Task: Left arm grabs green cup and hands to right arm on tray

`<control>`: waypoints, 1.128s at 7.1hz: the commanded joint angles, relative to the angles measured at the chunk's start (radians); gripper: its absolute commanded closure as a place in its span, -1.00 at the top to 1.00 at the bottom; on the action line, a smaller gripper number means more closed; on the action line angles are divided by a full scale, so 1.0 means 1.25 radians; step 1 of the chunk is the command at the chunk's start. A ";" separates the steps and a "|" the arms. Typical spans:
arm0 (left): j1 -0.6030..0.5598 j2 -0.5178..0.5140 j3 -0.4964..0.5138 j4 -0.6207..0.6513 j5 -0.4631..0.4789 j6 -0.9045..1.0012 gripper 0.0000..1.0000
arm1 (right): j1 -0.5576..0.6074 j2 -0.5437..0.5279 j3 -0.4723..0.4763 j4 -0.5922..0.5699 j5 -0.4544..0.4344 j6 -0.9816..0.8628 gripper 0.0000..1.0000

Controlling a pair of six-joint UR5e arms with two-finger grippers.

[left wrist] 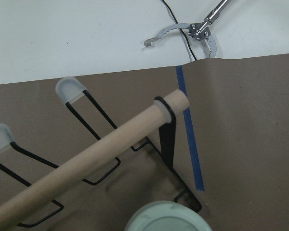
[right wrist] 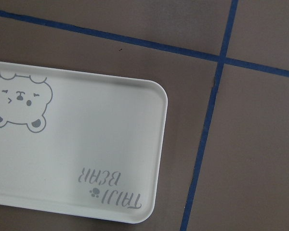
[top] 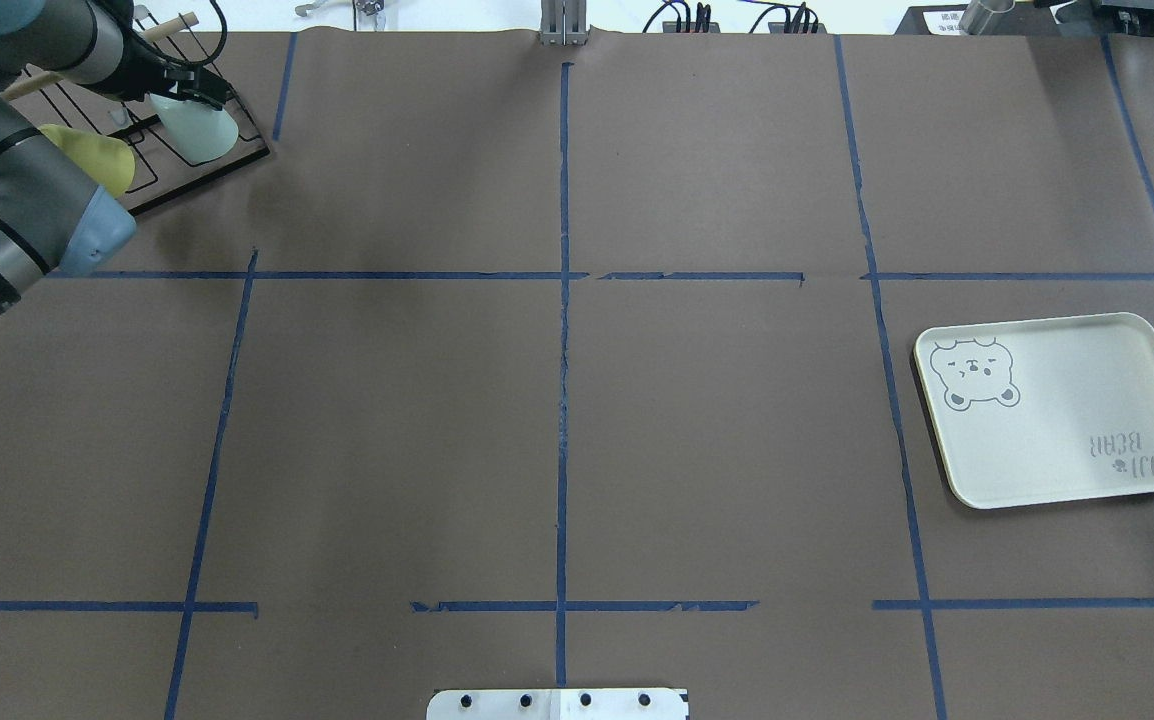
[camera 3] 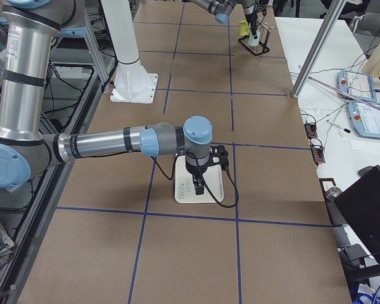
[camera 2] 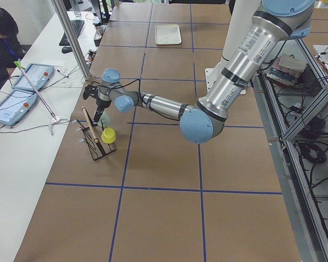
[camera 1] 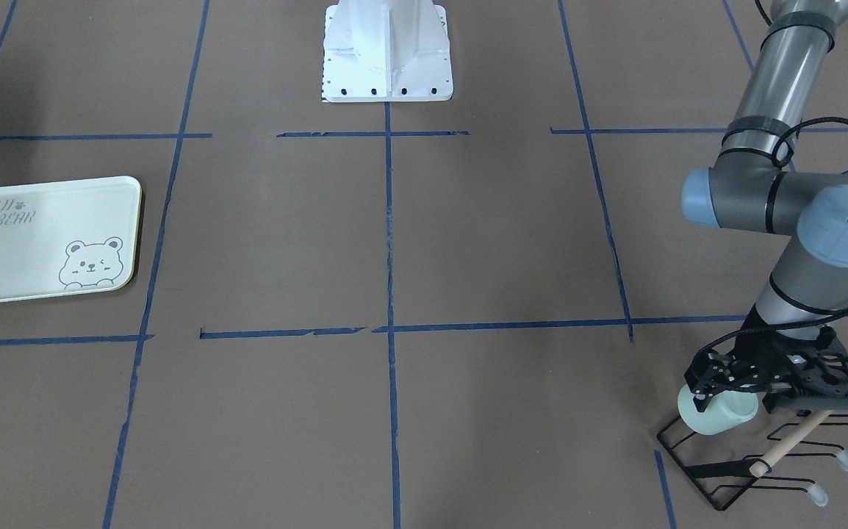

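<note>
The green cup [camera 1: 718, 417] is at the black wire rack [camera 1: 718, 468] at the table's far corner on my left side. My left gripper [camera 1: 718, 400] is open at it near its rim, and the cup is tilted. The overhead view shows the cup [top: 197, 128] under the gripper [top: 185, 90]. The left wrist view shows the rack and only part of the cup. The pale green bear tray [top: 1077, 400] lies empty on my right side. My right gripper [camera 3: 198, 187] hangs over the tray [camera 3: 214, 193]; I cannot tell whether it is open or shut.
A pale yellow cup [top: 92, 155] sits on the same rack beside the green one. A wooden dowel [left wrist: 86, 163] runs across the rack top. An operator [camera 2: 3, 38] sits at a side table with tablets, beyond the table edge near the rack.
</note>
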 commanded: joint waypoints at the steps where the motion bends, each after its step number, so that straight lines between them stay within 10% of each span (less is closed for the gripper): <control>1: 0.004 -0.001 0.001 0.000 -0.006 -0.001 1.00 | 0.000 -0.001 0.000 0.000 -0.001 -0.001 1.00; 3: 0.004 -0.001 0.001 0.000 -0.006 -0.002 0.96 | 0.000 -0.001 0.000 0.000 0.001 -0.001 1.00; 5: 0.003 0.002 -0.006 -0.001 -0.008 -0.001 -0.08 | 0.000 -0.001 0.000 0.000 0.001 -0.001 1.00; 8: -0.054 0.003 -0.056 0.012 -0.095 -0.001 -0.40 | 0.000 -0.001 0.000 0.000 -0.001 -0.001 1.00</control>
